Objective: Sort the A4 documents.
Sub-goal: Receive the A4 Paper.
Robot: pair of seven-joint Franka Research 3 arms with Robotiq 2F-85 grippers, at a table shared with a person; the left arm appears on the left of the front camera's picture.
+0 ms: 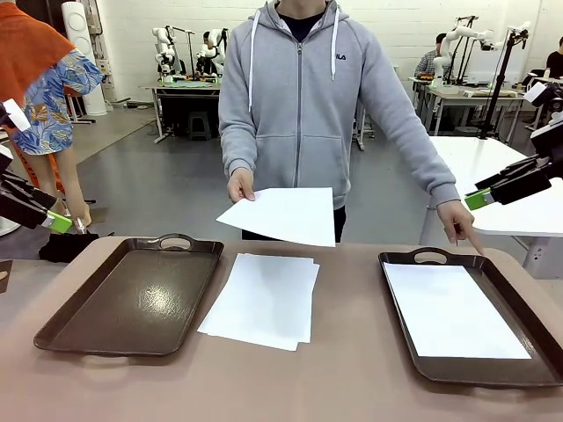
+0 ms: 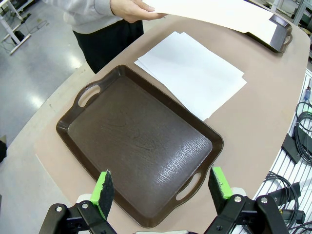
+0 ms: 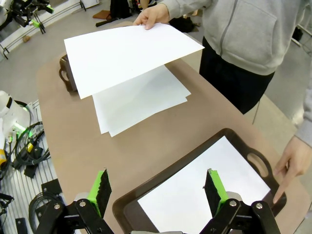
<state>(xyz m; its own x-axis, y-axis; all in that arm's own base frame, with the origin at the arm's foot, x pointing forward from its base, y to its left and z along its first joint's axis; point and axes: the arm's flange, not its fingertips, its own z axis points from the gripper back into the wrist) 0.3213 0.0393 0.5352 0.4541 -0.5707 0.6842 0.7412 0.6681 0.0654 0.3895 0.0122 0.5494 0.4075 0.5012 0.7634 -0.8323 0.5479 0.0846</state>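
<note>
Btwn L end effector (image 2: 163, 187), R end effector (image 3: 158, 187): A4 documents (image 1: 264, 299), well apart.

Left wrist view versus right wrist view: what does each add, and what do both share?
Left wrist: open left tool, the empty brown tray, its inside bare. Right wrist: open right tool, one sheet lying in the other tray, a person's hand pointing beside its handle. Both: the loose pile of sheets on the table, and the held sheet in the person's other hand above it.
</note>
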